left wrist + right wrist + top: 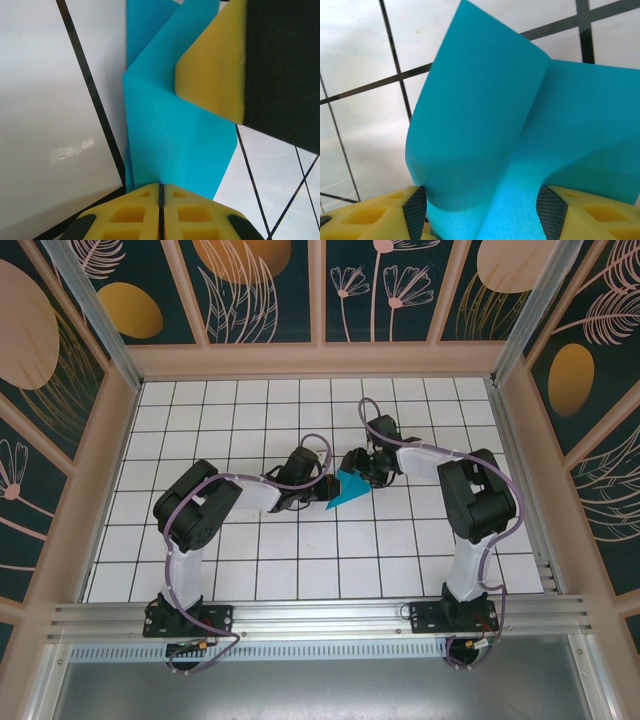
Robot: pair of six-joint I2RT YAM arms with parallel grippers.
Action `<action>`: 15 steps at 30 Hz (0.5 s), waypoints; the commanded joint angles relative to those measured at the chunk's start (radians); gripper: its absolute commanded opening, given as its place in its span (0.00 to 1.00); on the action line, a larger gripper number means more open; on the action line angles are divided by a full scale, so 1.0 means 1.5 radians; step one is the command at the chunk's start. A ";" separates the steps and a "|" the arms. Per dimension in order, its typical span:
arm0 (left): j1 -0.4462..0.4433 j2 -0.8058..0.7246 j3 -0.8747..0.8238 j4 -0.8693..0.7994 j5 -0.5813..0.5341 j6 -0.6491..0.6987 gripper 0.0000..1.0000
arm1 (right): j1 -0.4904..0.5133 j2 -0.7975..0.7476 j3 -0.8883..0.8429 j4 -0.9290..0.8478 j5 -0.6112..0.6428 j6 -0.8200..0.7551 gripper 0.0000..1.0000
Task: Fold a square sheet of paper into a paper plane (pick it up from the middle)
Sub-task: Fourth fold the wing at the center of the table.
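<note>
We see the folded teal-blue paper (347, 488) near the middle of the white tiled surface (250, 570), lying between the two claws. The left claw (161, 192) is shut with nothing between its fingers, its tips over the paper, while the right claw (482, 212) stands with its pads apart and the paper curling loosely between them. Both arms reach inward from their near bases, elbows bent outward, wrists meeting at the paper from left and right.

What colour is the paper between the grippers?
The paper is plain teal-blue, clearest in the right wrist view.
</note>
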 commanded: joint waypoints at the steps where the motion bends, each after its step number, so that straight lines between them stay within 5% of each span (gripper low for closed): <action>1: 0.007 -0.016 0.008 -0.009 0.006 0.005 0.13 | 0.003 0.057 -0.007 -0.086 0.091 0.002 0.61; 15: 0.013 -0.089 -0.051 0.068 0.050 -0.070 0.20 | 0.000 0.085 -0.006 -0.112 0.109 0.048 0.54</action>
